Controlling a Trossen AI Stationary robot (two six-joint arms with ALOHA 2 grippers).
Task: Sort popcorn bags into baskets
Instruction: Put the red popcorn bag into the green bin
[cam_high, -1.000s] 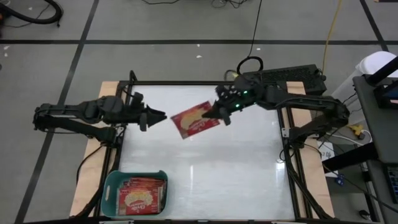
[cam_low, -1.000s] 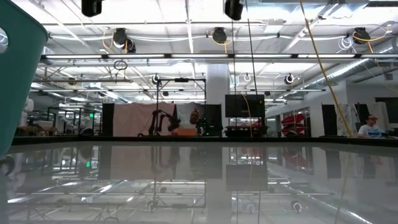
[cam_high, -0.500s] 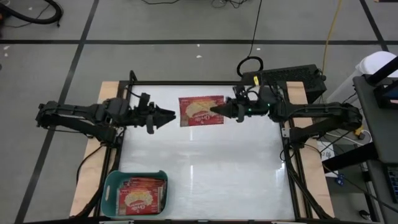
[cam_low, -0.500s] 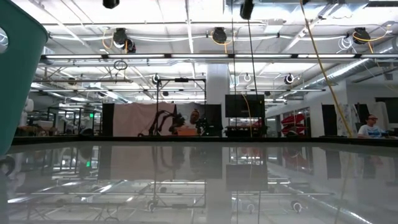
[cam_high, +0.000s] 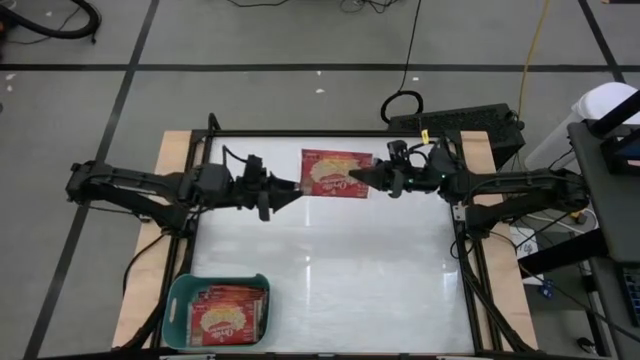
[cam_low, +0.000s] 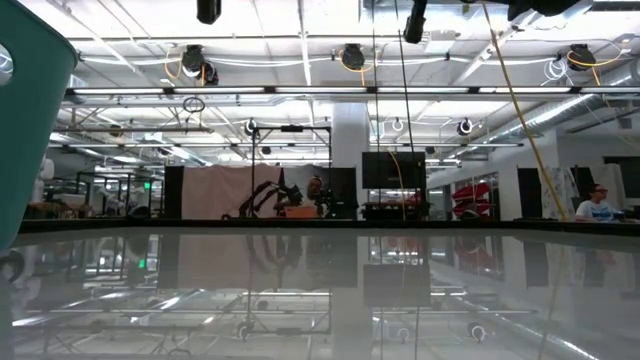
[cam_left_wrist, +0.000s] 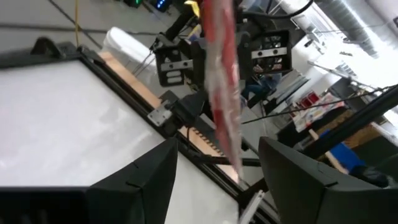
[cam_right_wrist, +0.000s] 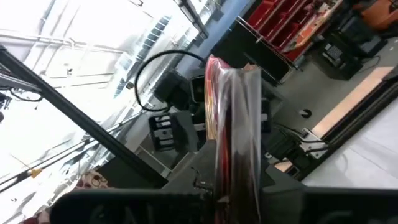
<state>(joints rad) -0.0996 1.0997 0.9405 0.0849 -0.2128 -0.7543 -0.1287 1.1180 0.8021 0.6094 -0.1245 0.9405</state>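
A red popcorn bag (cam_high: 335, 172) with a yellow-cream picture hangs in the air over the table's far middle, with my right gripper (cam_high: 358, 178) shut on it. My left gripper (cam_high: 298, 188) is open at the bag's left end. In the left wrist view the bag (cam_left_wrist: 222, 87) shows edge-on between the two spread fingers, and I see no touch. The teal basket (cam_high: 178, 300) stands at the table's near left corner with several red bags (cam_high: 226, 312) lying flat in it. My right gripper pinches the bag's right end (cam_high: 364, 176) between its two fingers, coming nearly level from the table's right. In the right wrist view the bag (cam_right_wrist: 231, 130) runs edge-on straight out of the shut fingers. The bag is clear of the table, picture side up.
The white tabletop (cam_high: 330, 270) lies bare below both arms, inside a black frame (cam_high: 462, 260) with wooden side strips. The basket's teal wall (cam_low: 28, 100) fills the low view's left edge. Cables and a black box (cam_high: 470, 120) lie beyond the far right corner.
My right gripper has carried the bag toward the table's far right and tipped up to nearly level. The bag, slanted before, now lies square to the table. My left gripper has moved right toward the bag's left end, staying open.
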